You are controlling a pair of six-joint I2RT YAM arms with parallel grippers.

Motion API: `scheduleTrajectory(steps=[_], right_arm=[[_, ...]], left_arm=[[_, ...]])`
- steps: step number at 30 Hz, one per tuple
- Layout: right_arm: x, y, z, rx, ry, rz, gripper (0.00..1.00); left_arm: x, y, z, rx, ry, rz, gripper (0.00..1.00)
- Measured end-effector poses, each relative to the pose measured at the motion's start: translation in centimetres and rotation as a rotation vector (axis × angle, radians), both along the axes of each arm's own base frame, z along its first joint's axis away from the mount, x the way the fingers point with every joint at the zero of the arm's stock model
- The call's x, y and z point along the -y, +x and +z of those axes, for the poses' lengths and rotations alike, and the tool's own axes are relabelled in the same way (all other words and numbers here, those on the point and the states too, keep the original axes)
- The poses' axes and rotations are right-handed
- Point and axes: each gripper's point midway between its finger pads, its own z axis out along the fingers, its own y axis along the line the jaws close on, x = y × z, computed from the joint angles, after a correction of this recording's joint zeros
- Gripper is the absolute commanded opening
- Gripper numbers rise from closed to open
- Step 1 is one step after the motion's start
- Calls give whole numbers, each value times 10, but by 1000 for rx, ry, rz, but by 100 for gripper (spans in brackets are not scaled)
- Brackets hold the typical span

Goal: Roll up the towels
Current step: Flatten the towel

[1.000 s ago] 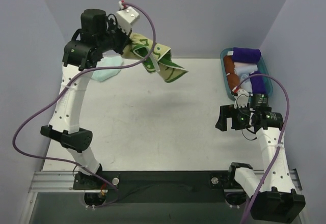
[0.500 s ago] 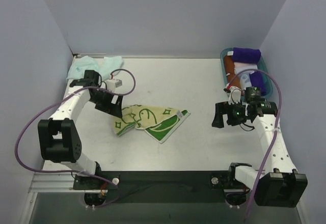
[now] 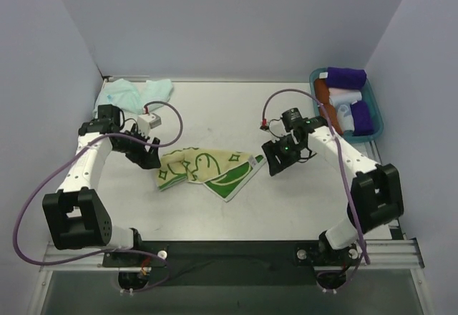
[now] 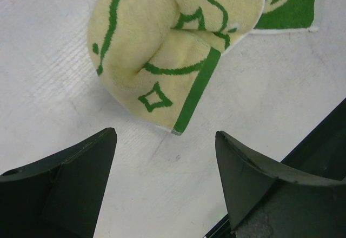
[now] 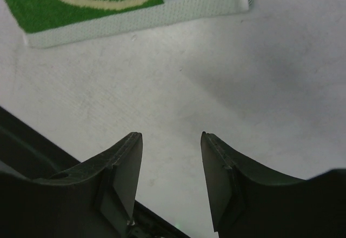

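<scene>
The pale yellow cloth towel with green squiggles point(image 3: 207, 172) lies crumpled and partly folded at the centre of the white tabletop point(image 3: 215, 114). The left gripper point(image 3: 150, 160), jaws wide and empty, sits just beside its left edge. The right gripper point(image 3: 273, 165), jaws narrower and also empty, hangs by its right corner. The plain mint-aqua towel point(image 3: 136, 93) lies bunched in the upper left of the frame.
</scene>
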Motion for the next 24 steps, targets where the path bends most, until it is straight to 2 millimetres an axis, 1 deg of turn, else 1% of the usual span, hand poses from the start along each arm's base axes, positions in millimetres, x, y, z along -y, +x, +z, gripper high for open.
scheduleTrajectory(steps=[2, 4, 8, 10, 12, 15, 18, 20, 24], right_arm=[[-7, 17, -11, -4, -33, -3, 46], [-9, 35, -21, -1, -66, -21, 45], [-13, 68, -32, 17, -107, -64, 45], [-16, 81, -36, 25, -116, -78, 45], [-19, 90, -41, 28, -122, -87, 46], [-22, 96, -49, 14, -123, -90, 46], [-24, 93, -59, -17, -124, -88, 46], [-26, 91, -64, -34, -123, -83, 45], [-31, 85, -75, -74, -114, -70, 43]], left_arm=[[2, -11, -6, 0, -3, -33, 85], [3, -22, -10, 12, -3, -65, 85], [7, -38, -10, 77, 4, -140, 86], [7, -44, -11, 112, 20, -182, 87], [6, -49, -15, 140, 38, -229, 86], [8, -60, -28, 161, 78, -325, 87], [15, -72, -44, 166, 128, -440, 86], [24, -77, -55, 181, 164, -522, 86], [42, -76, -71, 252, 253, -656, 86]])
